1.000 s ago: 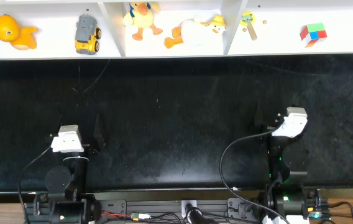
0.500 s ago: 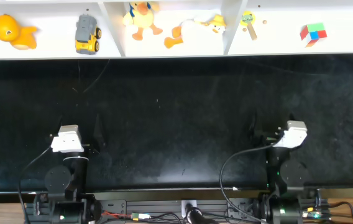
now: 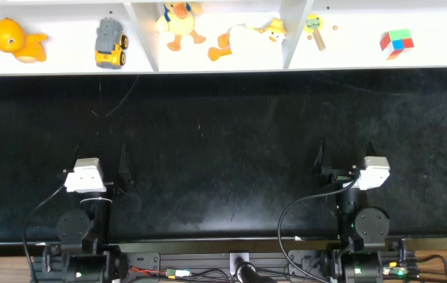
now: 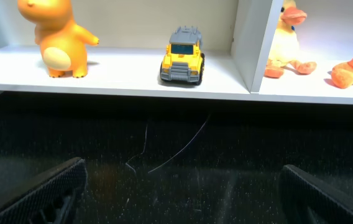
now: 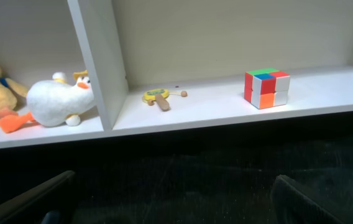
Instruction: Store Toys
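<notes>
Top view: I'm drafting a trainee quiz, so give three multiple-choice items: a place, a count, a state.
1. Where is the toy truck? A left compartment B middle compartment C table
2. How many plush ducks share the middle compartment? A one B two C four
3. The right claw is: A shut on a cube B open, empty C shut on a duck
1 A, beside the orange figure; 2 B, one yellow, one white; 3 B, fingers wide apart, nothing between.
</notes>
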You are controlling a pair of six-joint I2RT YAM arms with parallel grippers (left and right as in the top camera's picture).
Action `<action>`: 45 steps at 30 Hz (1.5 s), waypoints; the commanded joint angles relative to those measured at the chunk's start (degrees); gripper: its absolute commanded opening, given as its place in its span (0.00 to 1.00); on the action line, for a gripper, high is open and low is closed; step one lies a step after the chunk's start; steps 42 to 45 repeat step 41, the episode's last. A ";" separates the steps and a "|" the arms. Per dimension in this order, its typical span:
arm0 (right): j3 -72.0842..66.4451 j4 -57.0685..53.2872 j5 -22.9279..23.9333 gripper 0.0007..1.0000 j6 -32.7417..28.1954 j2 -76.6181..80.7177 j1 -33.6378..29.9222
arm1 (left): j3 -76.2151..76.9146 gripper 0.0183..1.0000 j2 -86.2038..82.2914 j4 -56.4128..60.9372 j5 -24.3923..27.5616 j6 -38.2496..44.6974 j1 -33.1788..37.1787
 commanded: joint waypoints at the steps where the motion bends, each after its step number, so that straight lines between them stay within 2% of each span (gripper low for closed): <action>1: -0.76 0.00 -0.55 1.00 0.24 -0.46 -0.98 | -0.22 1.00 -0.48 -0.04 -0.44 0.85 0.11; 6: -0.76 -0.33 -3.48 0.99 0.22 -0.46 -1.16 | -0.22 1.00 -0.48 -0.04 -0.44 0.85 0.11; 45: -0.76 -0.17 -3.41 1.00 0.24 -0.46 -1.16 | -0.22 1.00 -0.48 -0.04 -0.44 0.85 0.11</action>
